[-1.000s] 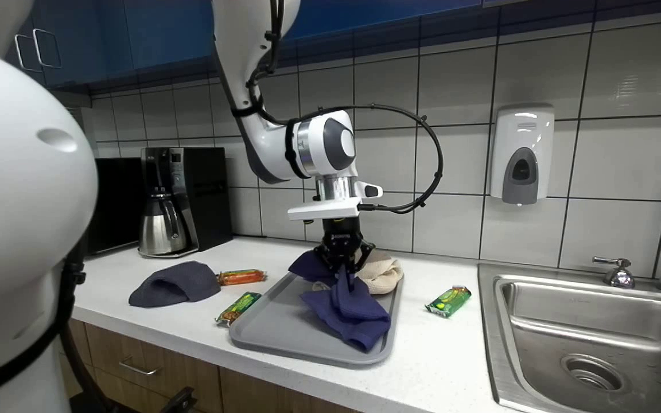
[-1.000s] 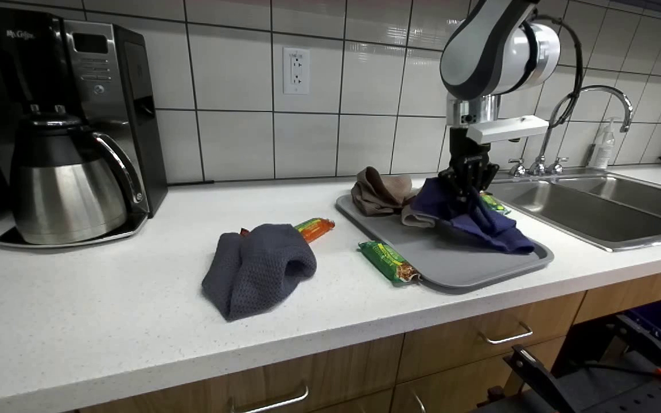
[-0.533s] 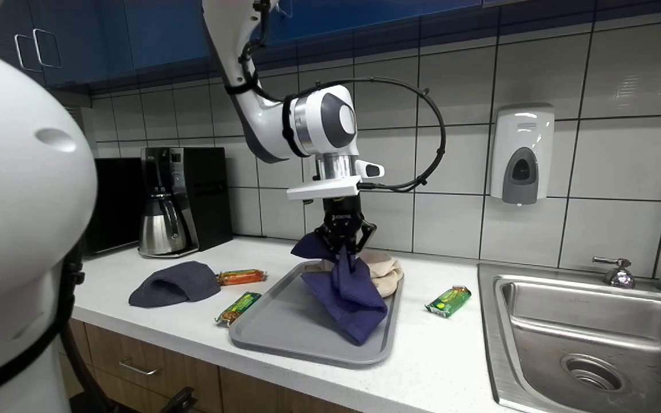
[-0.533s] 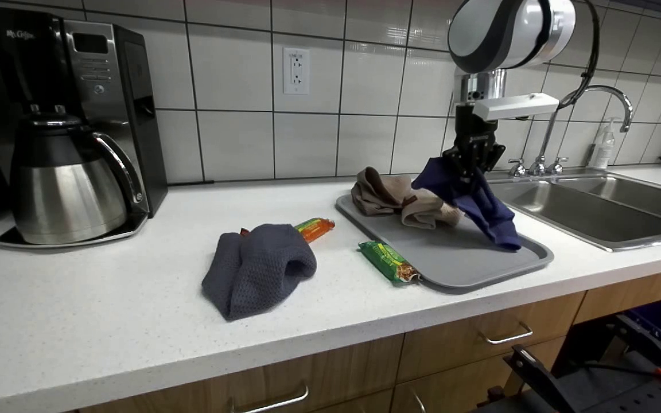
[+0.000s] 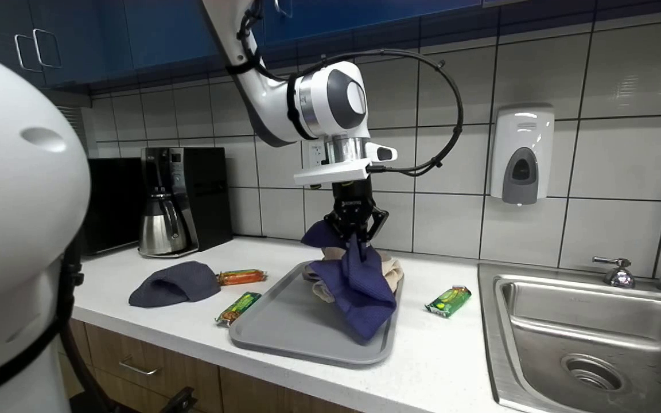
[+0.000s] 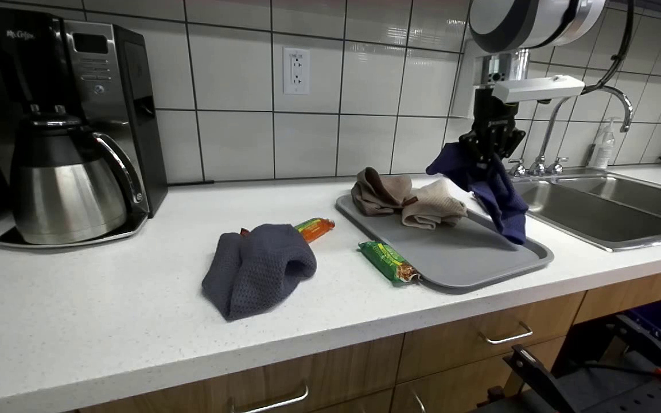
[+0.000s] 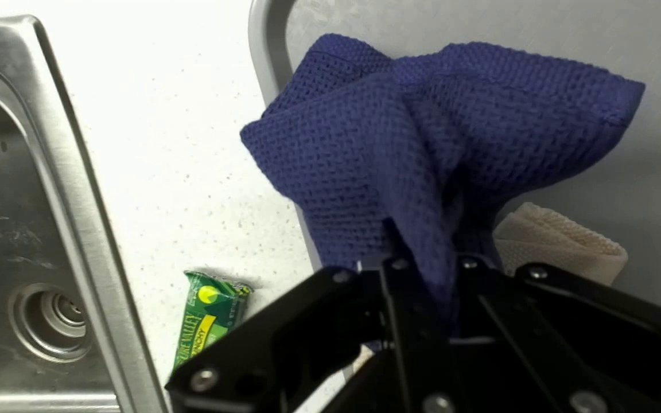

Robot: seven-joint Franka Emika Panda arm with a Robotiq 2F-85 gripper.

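Black two-finger metal gripper [image 7: 434, 269] has a bunched purple-blue waffle-weave cloth [image 5: 360, 287] pinched tight, basically drooping at its 6 o'clock in an exterior view, over a grey rectangular plastic tray [image 5: 284, 327].

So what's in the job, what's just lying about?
In the job:
black hand, closed on the indigo woven cloth
rectangular grey tray below
probably folded beige cloth and brown cloth on it

Lying about, likely:
charcoal woven cloth
orange-wrapped bar
two green-wrapped bars
black coffee maker

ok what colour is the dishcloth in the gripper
The dishcloth is plain purplish blue; its colour and coarse weave show best in the wrist view.
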